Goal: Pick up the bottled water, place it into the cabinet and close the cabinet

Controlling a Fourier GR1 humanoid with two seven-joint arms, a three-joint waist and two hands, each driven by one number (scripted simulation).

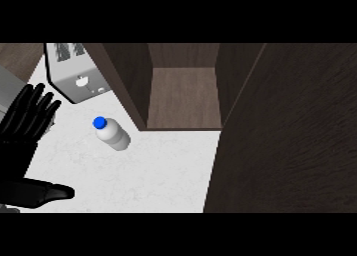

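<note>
A white water bottle (112,133) with a blue cap stands on the white marble counter (151,175), just left of the cabinet's front. The cabinet (185,95) is dark wood; its inside shelf shows bare and its door (299,135) hangs open, filling the right side of the view. My left hand (22,130) rests open at the left edge, fingers straight and pointing up, thumb out low toward the right, well left of the bottle and not touching it. My right hand does not show.
A silver toaster (77,72) stands at the back left of the counter, behind the bottle. The open cabinet door blocks the whole right side. Bare counter lies in front of the bottle.
</note>
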